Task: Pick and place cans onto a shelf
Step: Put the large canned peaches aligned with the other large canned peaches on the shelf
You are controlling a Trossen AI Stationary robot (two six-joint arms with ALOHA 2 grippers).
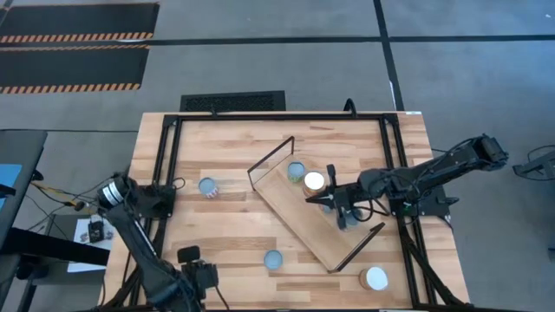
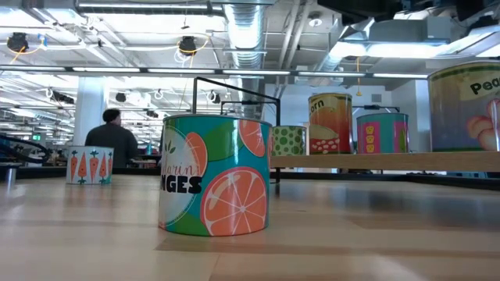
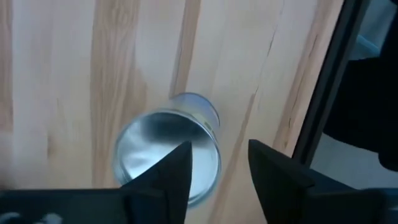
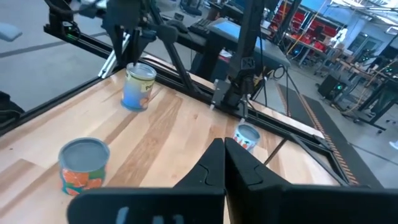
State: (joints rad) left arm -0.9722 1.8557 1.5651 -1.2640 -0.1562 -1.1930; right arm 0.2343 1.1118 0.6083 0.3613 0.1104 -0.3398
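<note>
The pale-wood shelf (image 1: 290,206) lies slantwise mid-table and carries three upright cans: a green-dotted one (image 2: 289,140), a corn one (image 1: 314,181) and a pink-and-teal one (image 2: 381,133). My right gripper (image 1: 319,200) is shut and empty above the shelf, beside the corn can. My left gripper (image 3: 217,168) is open at the table's left, just short of a silvery-topped can (image 3: 168,152), the blue-and-yellow can (image 1: 208,186). An orange-label can (image 1: 273,259) and a white-topped peaches can (image 1: 375,278) stand on their bases on the table.
Black frame rails (image 1: 169,165) run along the table's left, far and right sides. The shelf's black wire end frames (image 1: 270,160) stand up at both short ends. The right wrist view also shows the blue-and-yellow can (image 4: 140,87) near the left arm. A person (image 2: 113,140) sits beyond the table.
</note>
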